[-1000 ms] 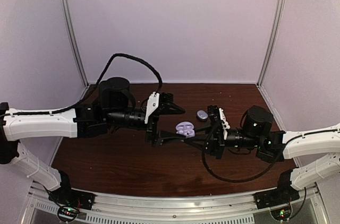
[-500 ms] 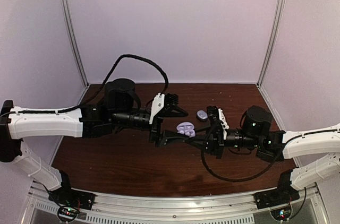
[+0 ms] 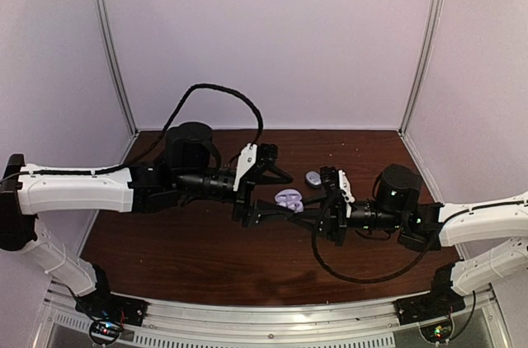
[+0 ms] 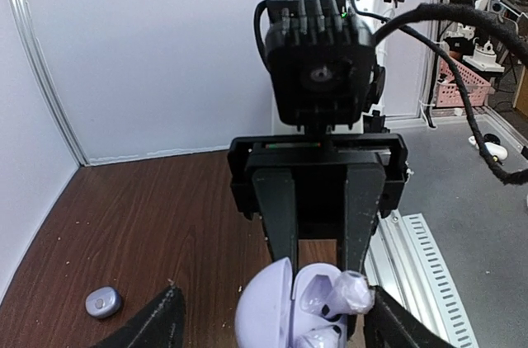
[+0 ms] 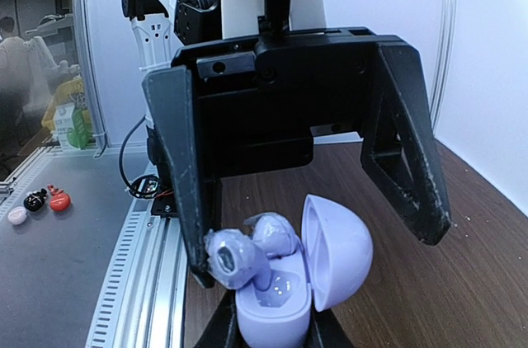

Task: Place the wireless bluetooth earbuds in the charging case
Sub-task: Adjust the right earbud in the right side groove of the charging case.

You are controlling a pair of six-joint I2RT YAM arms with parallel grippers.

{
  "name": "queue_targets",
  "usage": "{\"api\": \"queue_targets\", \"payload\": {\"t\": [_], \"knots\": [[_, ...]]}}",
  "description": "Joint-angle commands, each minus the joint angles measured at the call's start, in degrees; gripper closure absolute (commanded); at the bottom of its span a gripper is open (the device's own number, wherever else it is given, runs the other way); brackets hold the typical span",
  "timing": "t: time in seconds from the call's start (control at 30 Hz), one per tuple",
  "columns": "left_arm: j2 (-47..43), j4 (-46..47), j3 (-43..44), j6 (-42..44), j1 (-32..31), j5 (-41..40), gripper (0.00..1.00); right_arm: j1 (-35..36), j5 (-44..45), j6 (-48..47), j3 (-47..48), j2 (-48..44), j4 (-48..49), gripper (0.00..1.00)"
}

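Note:
The lavender charging case (image 3: 289,199) stands open, lid up. My right gripper (image 3: 305,209) is shut on its base, seen in the right wrist view (image 5: 272,307) between my fingertips (image 5: 221,325). One lavender-tinted earbud (image 5: 276,232) sits in a slot. A second earbud (image 5: 231,257) leans half in at the case's edge, touching one finger (image 5: 188,199) of my left gripper (image 5: 318,249). The left gripper (image 3: 277,194) is open wide around the case. In the left wrist view the leaning earbud (image 4: 353,292) lies beside my right-hand finger (image 4: 394,327).
A small grey-lavender rounded object (image 3: 313,178) lies on the brown table (image 3: 190,257) behind the case; it also shows in the left wrist view (image 4: 102,303). White walls enclose three sides. An aluminium rail (image 3: 264,315) runs along the near edge.
My left gripper has moved right, closing in around the open case. The right arm and the case have stayed almost still.

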Motion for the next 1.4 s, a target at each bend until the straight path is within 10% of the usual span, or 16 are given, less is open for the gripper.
{"api": "queue_targets", "payload": {"t": [0.0, 0.77, 1.37], "knots": [[1.21, 3.51, 1.04, -1.81, 1.54, -1.11, 0.24, 0.47, -1.63, -1.44, 0.89, -1.06, 0.01, 1.0], [4.9, 0.62, 4.11, -2.77, 1.81, -1.65, 0.24, 1.29, -0.52, -3.23, 1.07, -2.04, 0.02, 1.0], [-3.92, 8.58, -5.62, 2.39, 1.81, 1.48, 0.05, -0.68, 1.53, 0.69, -1.43, -2.71, 4.34, 1.0]]}}
